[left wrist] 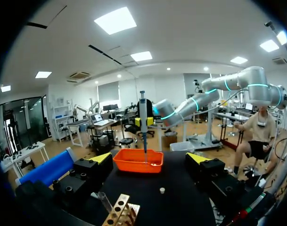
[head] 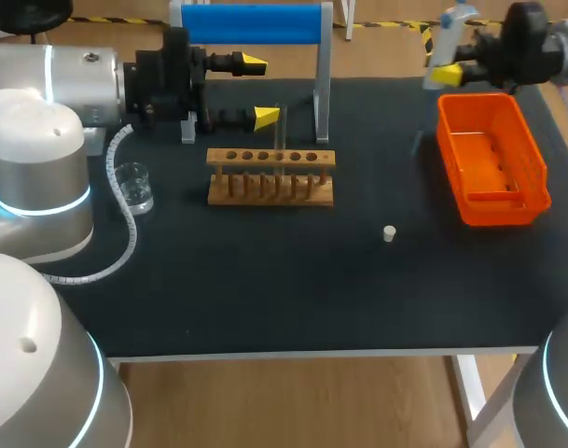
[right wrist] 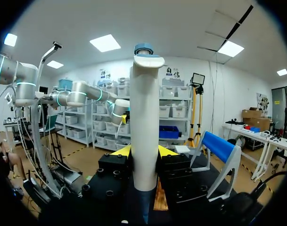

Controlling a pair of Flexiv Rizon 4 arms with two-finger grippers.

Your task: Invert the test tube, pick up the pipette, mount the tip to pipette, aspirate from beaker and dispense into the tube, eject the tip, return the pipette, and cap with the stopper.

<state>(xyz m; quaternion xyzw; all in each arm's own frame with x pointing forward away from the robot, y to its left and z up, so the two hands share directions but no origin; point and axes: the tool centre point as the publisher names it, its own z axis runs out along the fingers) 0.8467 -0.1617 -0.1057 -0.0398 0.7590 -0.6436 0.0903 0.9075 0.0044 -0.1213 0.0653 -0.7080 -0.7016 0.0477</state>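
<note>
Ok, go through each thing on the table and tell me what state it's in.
left gripper: open, empty.
right gripper: shut on the pipette.
pipette: held upright over the orange basket.
test tube: standing in the rack, uncapped.
stopper: loose on the table.
beaker: upright; contents unclear.

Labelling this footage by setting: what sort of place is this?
Likely a lab bench set up for liquid handling: it holds a wooden test tube rack and a glass beaker, and the right gripper holds a pipette.
</note>
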